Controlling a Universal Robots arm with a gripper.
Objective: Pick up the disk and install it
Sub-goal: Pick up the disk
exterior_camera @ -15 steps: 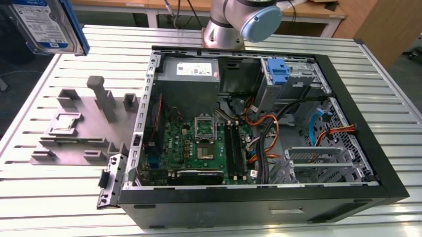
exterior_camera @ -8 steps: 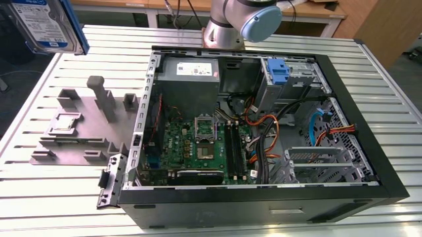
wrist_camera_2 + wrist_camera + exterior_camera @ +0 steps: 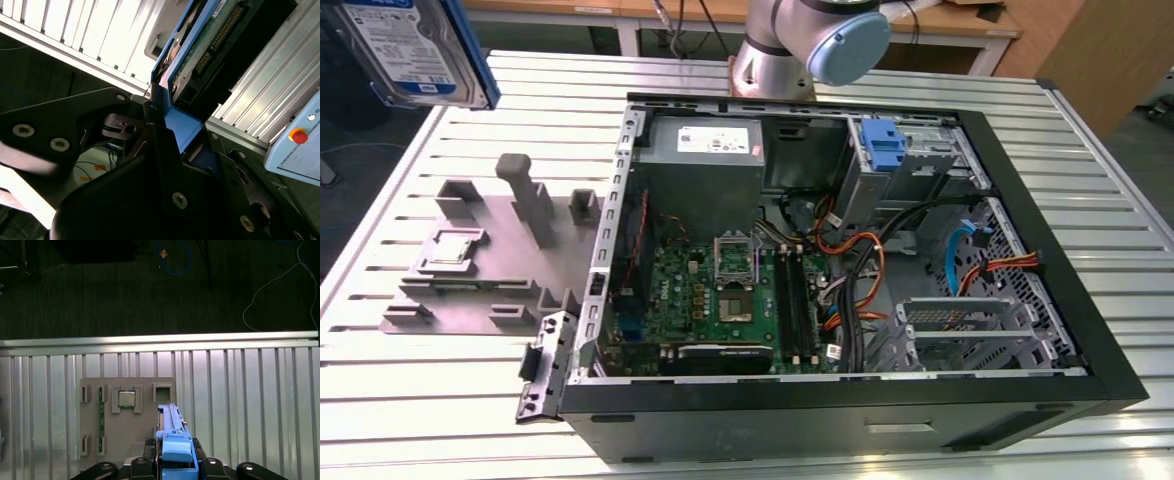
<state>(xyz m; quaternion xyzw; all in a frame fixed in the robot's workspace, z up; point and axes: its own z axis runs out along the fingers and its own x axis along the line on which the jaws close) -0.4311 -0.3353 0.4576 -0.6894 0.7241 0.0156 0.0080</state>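
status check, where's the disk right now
gripper shut on the disk. disk held in the air over the grey fixture plate. open computer case stands apart, on the exterior view's right.

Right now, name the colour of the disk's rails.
Blue; the disk's rail shows best in the first wrist view.

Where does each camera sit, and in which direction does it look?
Exterior view: off the arm, looking down on the computer case and the slatted table; the arm rises beyond the case, and the disk hangs at the exterior view's left.
First wrist view: on the arm, looking down past the gripper at the grey fixture plate on the table.
Second wrist view: on the arm, looking along the gripper at the disk's circuit-board side.
Shared: both wrist views show the gripper shut on the disk's blue rail.
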